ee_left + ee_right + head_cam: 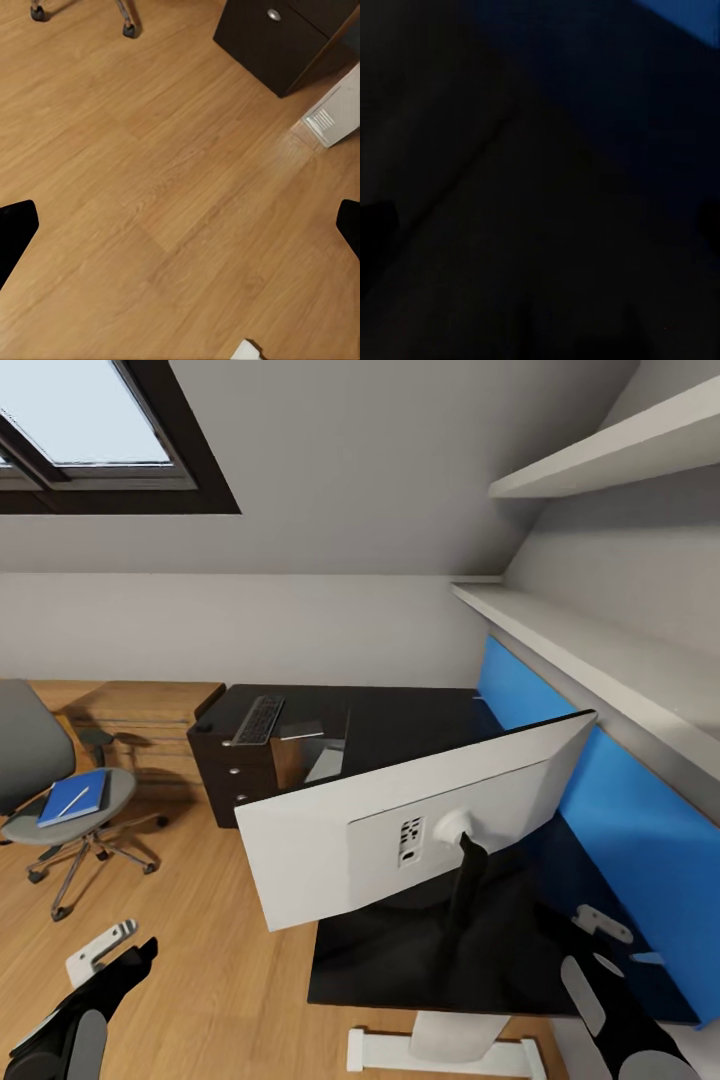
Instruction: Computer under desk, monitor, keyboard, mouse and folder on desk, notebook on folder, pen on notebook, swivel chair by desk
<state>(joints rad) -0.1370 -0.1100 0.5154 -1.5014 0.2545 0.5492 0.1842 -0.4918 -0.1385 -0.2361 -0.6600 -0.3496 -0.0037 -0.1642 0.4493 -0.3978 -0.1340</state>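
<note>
Wooden floor [220,960] runs under a sloped attic wall. At far left the swivel chair [60,800] carries the folder [72,798] with the pen [74,801] on it, awaiting transfer. My left claw [112,952] hangs low over bare boards, spread wide. Further back, the keyboard [259,720] lies on the desk [400,725]; nearer, the monitor [420,825] stands back-to-me. My right claw [600,930] hovers beside it; its spread I cannot tell.

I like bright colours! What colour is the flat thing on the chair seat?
Bright blue. The folder on the swivel chair shows best in the head view.
</note>
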